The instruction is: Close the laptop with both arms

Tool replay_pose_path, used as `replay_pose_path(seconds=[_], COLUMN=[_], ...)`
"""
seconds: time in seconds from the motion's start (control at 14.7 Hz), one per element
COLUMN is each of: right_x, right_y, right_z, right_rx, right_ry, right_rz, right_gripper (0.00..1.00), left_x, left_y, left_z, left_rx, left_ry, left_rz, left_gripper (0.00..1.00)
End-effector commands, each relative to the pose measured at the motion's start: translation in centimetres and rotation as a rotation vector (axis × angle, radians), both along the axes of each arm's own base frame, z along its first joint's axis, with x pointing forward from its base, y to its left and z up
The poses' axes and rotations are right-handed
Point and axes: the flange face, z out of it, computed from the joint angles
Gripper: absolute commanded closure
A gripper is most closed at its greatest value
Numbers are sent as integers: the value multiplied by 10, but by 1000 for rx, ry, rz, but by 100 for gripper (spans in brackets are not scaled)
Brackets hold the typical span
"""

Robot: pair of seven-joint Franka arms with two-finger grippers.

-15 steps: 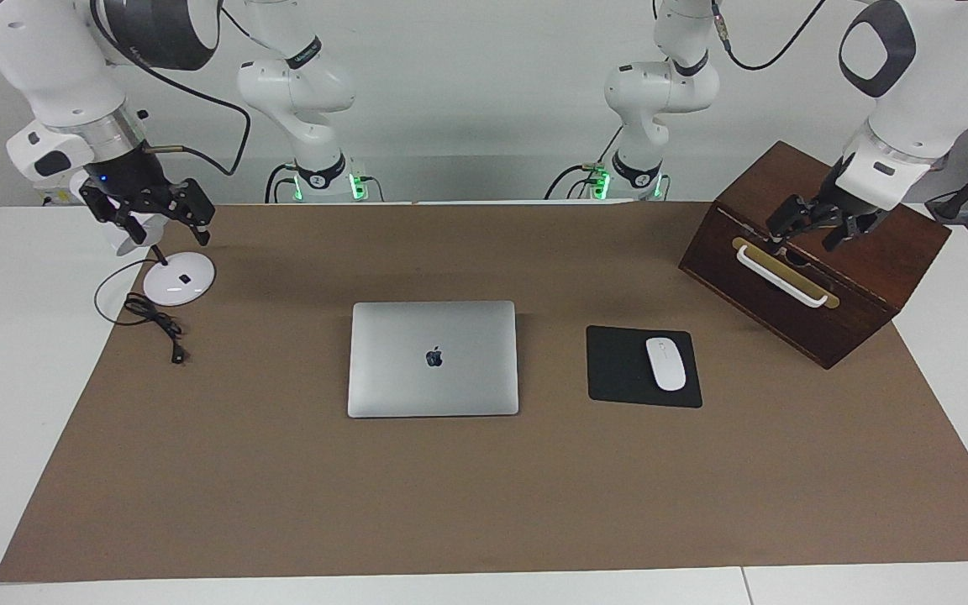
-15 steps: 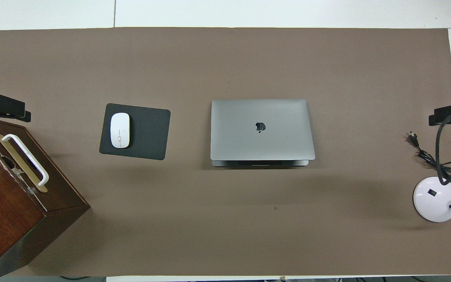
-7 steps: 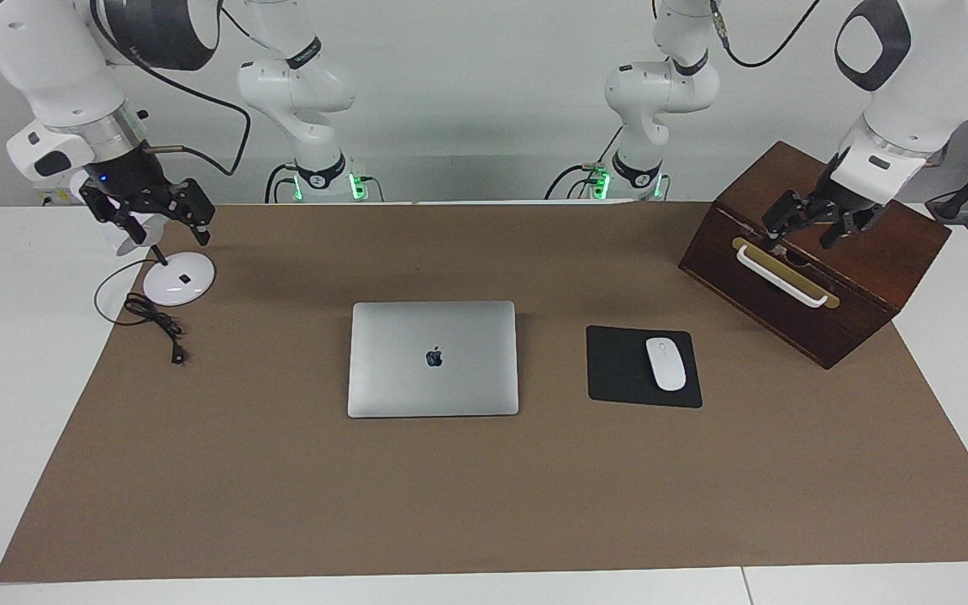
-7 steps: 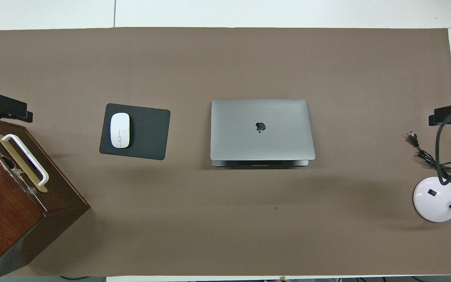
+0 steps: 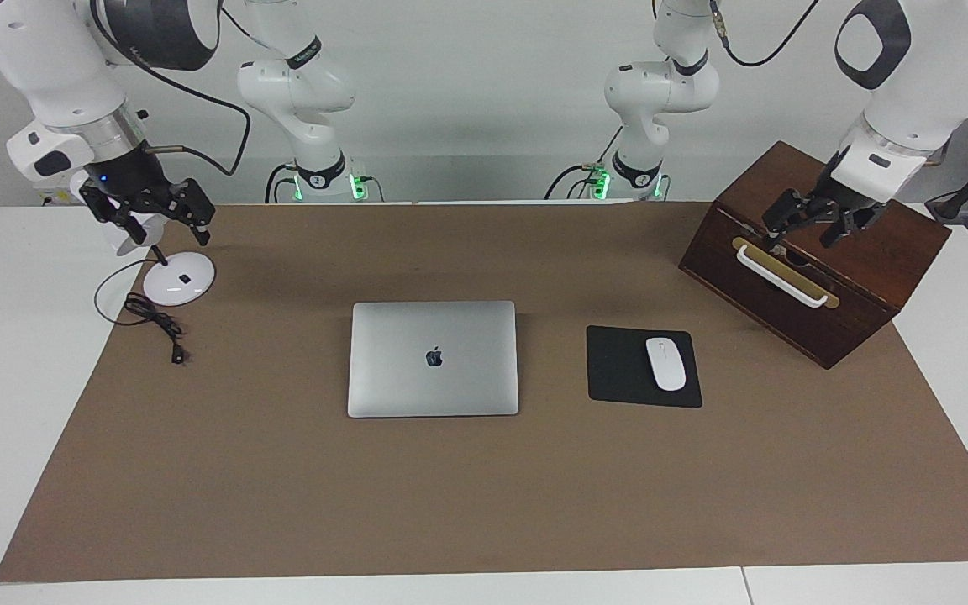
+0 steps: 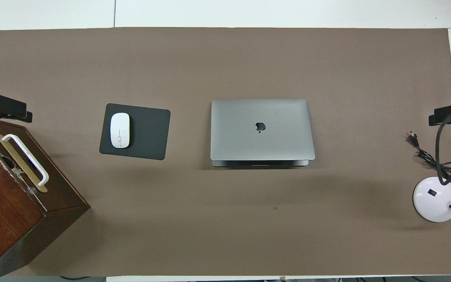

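Note:
The silver-grey laptop [image 5: 433, 358] lies mid-table on the brown mat, its lid with the apple logo lowered almost flat. In the overhead view a dark strip of the laptop [image 6: 261, 129] base shows under the lid's edge nearer the robots. My left gripper [image 5: 805, 230] hangs open over the wooden box at the left arm's end, holding nothing; the overhead view shows the left gripper [image 6: 10, 109] at its edge. My right gripper [image 5: 160, 225] is open and empty above the lamp base at the right arm's end, and the right gripper [image 6: 449, 115] shows in the overhead view too. Both are well away from the laptop.
A black mouse pad [image 5: 623, 370] with a white mouse [image 5: 665, 363] lies beside the laptop toward the left arm's end. A dark wooden box [image 5: 862, 277] with a white handle stands there too. A white lamp base [image 5: 179, 278] and a black cable [image 5: 156, 322] sit at the right arm's end.
The left gripper has shifted slightly upward over the box. The right gripper and the laptop have barely moved.

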Motion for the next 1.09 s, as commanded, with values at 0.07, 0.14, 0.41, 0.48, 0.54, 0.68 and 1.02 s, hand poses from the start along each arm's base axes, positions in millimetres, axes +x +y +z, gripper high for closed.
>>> replay_pose_path(seconds=[0.07, 0.14, 0.41, 0.48, 0.54, 0.68, 1.02], right_x=[-6, -6, -6, -6, -6, -6, -6], right_y=[-2, -2, -3, -3, -3, -3, -3], right_z=[1, 1, 1, 1, 1, 1, 1], right_rx=[-1, -1, -2, -2, -2, -2, -2], right_ry=[-1, -1, -2, -2, -2, -2, -2], right_rz=[8, 8, 7, 7, 7, 7, 8], right_gripper=[0, 0, 0, 0, 0, 0, 0], left_x=[-10, -12, -14, -14, -14, -13, -13], left_y=[1, 3, 10, 9, 8, 8, 8], left_z=[-1, -4, -7, -6, -6, -5, -5], left_rx=[18, 17, 53, 68, 68, 69, 69], left_ry=[4, 9, 10, 5, 2, -3, -6], left_rz=[-11, -8, -9, -16, -18, -18, -18], left_gripper=[0, 0, 0, 0, 0, 0, 0])
